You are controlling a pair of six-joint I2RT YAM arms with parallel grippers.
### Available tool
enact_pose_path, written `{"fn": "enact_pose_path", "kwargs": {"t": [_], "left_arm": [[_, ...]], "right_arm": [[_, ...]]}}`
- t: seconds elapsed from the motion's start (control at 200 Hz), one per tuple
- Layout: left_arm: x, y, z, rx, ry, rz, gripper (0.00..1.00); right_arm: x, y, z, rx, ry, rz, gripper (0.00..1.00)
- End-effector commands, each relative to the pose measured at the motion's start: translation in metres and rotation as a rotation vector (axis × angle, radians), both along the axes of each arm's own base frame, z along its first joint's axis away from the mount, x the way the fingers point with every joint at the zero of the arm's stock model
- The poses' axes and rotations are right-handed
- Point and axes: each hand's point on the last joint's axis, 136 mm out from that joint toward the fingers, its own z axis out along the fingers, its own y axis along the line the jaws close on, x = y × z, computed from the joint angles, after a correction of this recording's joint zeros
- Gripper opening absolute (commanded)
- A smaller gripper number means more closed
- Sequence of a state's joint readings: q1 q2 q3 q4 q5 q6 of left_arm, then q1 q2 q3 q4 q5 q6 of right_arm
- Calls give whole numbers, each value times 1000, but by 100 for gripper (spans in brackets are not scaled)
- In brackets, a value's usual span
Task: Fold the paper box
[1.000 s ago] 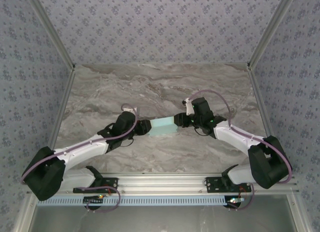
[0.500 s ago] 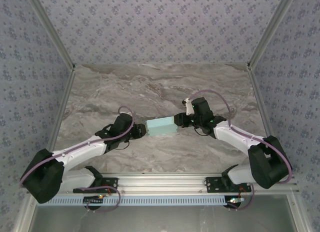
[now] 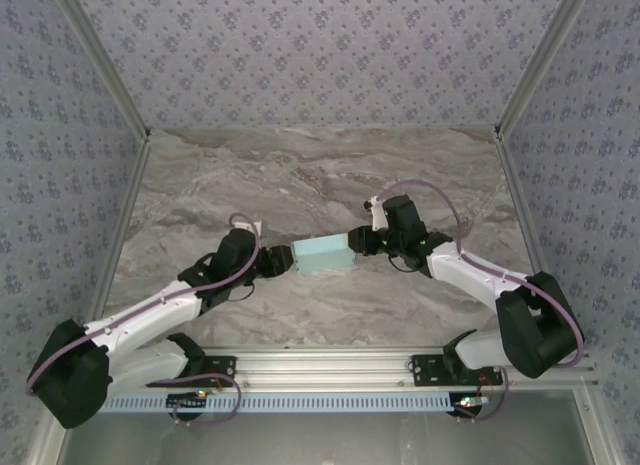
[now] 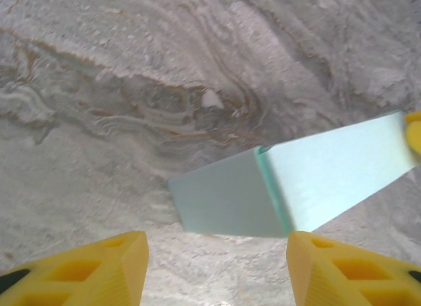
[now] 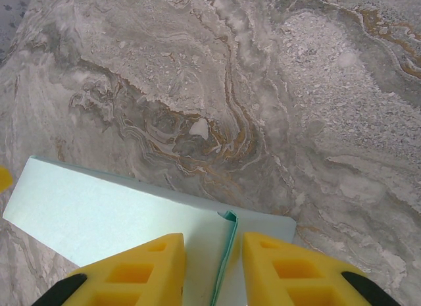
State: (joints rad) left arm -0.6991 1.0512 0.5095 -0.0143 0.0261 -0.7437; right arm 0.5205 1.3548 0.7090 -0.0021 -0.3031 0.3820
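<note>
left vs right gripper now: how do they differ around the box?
Left gripper stands open, fingers wide apart; right gripper is nearly closed. Left touches nothing, the paper box lying just beyond its tips; right pinches an edge of the box. Left is at the box's left end, right at its right end. Shared: yellow fingers, both aimed at the box.

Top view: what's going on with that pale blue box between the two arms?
The right gripper is closed on the right end of the pale blue card paper box, already a small raised rectangular box shape, at the middle of the grey marbled table. The left gripper is open just off the box's left end, not touching it.
</note>
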Motion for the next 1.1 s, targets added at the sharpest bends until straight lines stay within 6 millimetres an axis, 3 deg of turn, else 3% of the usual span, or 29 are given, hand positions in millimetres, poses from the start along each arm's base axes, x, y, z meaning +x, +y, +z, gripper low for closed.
{"fn": "enact_pose_path", "kwargs": {"t": [0.0,0.09,0.345,0.7,0.79,0.964,1.094], "left_arm": [[12,-19,23,-42,-47,-54,60],[17,-25,16,-30,-24,-64,60],[17,-22,-17,26,58,-44,39],[-14,-1,-81,48,217,10,29],[-9,-9,-72,16,203,-4,29],[12,-23,-31,-10,109,-25,35],[16,-29,-24,-16,99,-35,39]], "right_arm": [[-43,-33,-68,-200,242,-27,30],[-44,-33,-69,-202,243,-25,30],[-46,-37,-72,-222,242,-26,27],[-62,-41,-95,-214,321,5,20],[-59,-34,-94,-192,329,20,20],[-40,-17,-62,-126,266,38,23],[-35,-8,-48,-75,250,50,30]]}}
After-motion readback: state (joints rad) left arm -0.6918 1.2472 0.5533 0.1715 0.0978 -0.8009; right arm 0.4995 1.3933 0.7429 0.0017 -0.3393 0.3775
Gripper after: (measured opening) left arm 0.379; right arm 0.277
